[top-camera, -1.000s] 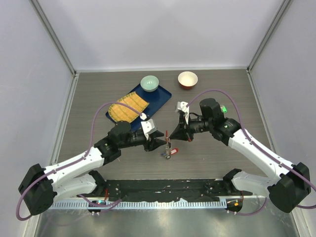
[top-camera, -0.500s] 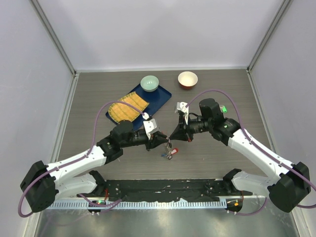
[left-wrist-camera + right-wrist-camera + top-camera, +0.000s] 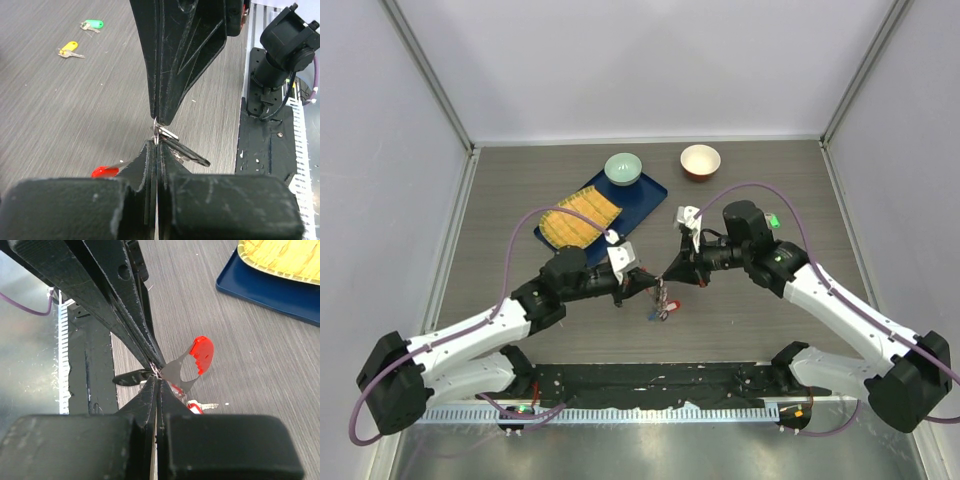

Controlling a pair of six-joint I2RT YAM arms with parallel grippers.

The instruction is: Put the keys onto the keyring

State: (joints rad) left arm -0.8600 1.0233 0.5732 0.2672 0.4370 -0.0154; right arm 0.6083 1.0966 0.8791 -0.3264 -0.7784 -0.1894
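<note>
Above table [image 3: 520,180] | left jaws clenched on keyring [image 3: 662,300] | right jaws likewise

Grey wood-grained tabletop [image 3: 520,180]. At 12 o'clock: pale green round bowl [image 3: 623,168], white-lined orange round bowl [image 3: 700,160]. Silver green-headed key [image 3: 92,24]; silver yellow-headed key [image 3: 68,49].

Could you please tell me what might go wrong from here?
The left gripper and right gripper pinch the thin keyring with just their tips, so it could slip out or twist. Their tips nearly meet, so a small move might knock them together. The yellow key and green key lie far off; fetching one means letting go.
</note>
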